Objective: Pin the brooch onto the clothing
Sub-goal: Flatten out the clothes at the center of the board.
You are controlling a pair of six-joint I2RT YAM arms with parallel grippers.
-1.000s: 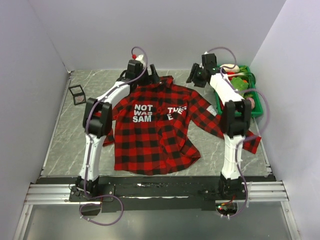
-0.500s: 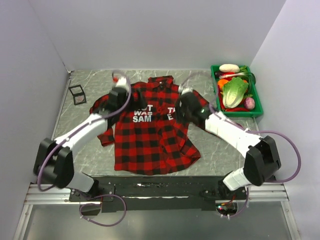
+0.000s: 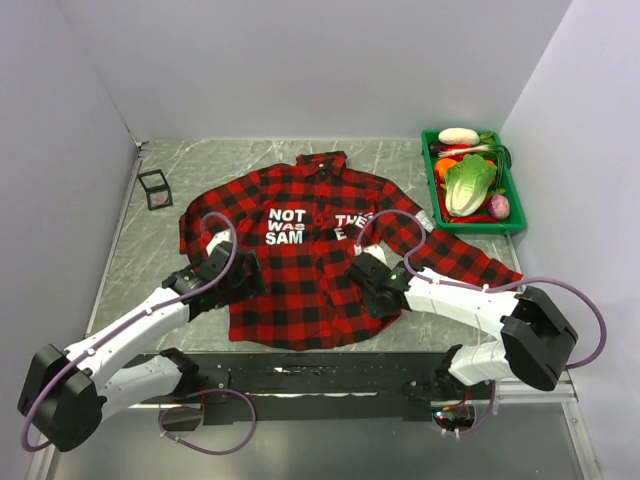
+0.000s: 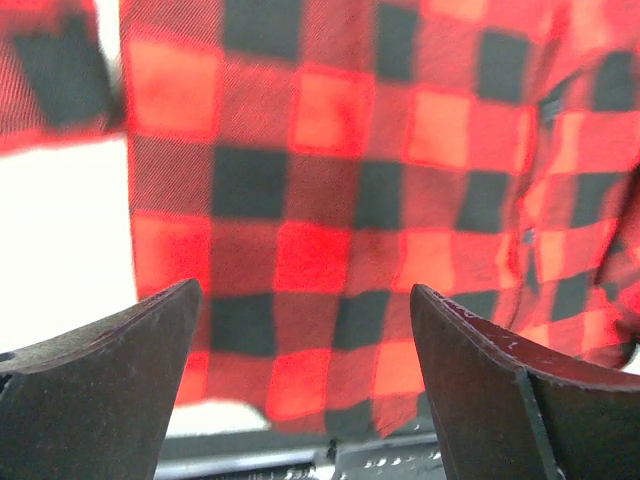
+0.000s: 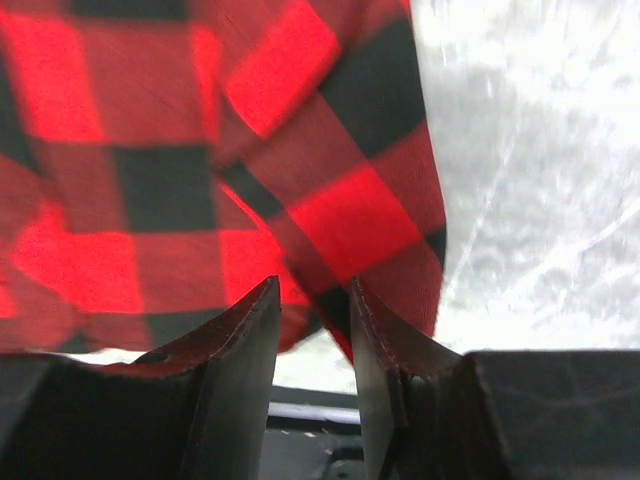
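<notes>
Clothing (image 3: 300, 265): red-and-black plaid shirt, spread face up in the middle of the frame on the grey marbled tabletop (image 3: 150, 245). Collar toward the top of the overhead view, hem toward the bottom. White block letters (image 3: 286, 227) on the chest, upper centre. One sleeve stretched out toward the right of the frame, the other folded short at the left.

Left tool (image 3: 248, 278): low over the lower left edge of the shirt, at the end of an arm reaching in from the bottom left corner. In the left wrist view, left tool (image 4: 305, 295) with fingers spread wide, nothing between them, plaid cloth (image 4: 330, 200) filling the frame beneath and a bright strip of tabletop at the left.

Right tool (image 3: 360, 282): over the lower right part of the shirt, just right of centre, forearm running off toward the lower right. In the right wrist view, right tool (image 5: 312, 290) with fingers drawn near each other but with a narrow gap, gripping nothing. Below it the edge of the cloth (image 5: 150, 150), with pale tabletop (image 5: 530, 150) at the right.

Upper right corner of the overhead view: green bin (image 3: 475, 231) of vegetables, apart from the shirt. Upper left: small open black case, well clear of the sleeve.
</notes>
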